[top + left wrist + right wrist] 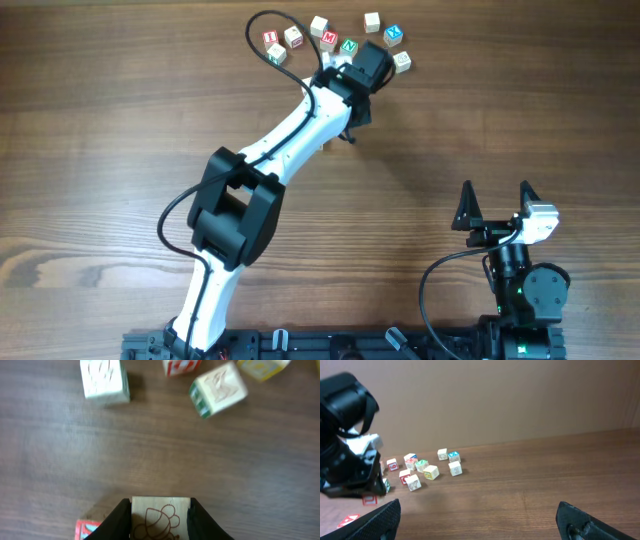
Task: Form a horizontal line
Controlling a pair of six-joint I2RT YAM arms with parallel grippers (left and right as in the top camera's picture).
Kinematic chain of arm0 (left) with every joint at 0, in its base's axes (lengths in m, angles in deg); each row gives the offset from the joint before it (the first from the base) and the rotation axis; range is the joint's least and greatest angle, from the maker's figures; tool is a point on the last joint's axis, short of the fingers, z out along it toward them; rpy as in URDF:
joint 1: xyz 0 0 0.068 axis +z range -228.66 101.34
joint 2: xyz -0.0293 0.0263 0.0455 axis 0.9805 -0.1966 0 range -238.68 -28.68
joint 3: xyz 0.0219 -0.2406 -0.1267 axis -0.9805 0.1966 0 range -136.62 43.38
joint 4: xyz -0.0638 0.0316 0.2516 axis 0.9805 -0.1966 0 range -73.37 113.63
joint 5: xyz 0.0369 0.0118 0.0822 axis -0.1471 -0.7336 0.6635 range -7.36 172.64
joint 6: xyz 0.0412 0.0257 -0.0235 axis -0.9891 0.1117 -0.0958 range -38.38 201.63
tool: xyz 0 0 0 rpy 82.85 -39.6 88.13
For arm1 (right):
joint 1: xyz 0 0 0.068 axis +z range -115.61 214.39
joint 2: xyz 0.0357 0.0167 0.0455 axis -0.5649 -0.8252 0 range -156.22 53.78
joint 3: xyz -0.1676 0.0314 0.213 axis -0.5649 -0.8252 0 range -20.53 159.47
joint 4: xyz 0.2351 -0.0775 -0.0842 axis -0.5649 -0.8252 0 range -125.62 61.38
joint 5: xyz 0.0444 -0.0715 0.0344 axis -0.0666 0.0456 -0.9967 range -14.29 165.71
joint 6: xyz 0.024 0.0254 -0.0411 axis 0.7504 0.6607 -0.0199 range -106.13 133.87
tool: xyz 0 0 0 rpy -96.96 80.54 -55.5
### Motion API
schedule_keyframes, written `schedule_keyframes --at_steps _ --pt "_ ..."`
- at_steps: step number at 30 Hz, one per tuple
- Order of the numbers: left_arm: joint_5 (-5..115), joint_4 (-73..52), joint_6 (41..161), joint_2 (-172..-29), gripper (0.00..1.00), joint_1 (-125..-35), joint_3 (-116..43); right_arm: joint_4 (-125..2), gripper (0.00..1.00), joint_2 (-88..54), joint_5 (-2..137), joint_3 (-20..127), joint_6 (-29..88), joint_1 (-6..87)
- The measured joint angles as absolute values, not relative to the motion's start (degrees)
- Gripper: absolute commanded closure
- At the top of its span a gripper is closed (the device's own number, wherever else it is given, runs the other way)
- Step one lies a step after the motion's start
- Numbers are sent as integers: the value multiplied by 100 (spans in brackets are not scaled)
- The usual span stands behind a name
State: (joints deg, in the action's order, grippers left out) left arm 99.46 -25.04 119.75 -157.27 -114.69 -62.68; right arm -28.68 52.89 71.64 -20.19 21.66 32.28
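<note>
Wooden table [100, 150], scattered letter cubes [372, 20], perhaps 13

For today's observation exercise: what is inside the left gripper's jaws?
A pale wooden cube with a brown line drawing, held by the left gripper. Another face, with a red frame, shows below the fingers.

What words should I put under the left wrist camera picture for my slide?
The left gripper pinches a wooden picture cube, with loose cubes scattered on the table ahead.
</note>
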Motion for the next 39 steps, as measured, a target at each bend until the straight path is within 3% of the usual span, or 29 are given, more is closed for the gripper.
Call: schedule_keyframes --at_steps 12,39 --pt "9928 -2349 12142 -15727 79 -11902 -5774 -2868 0 5289 7164 -2019 2166 3228" --pt "10298 -2069 12144 -15703 72 -11803 -5365 -2866 0 5289 7164 -2019 2166 3228"
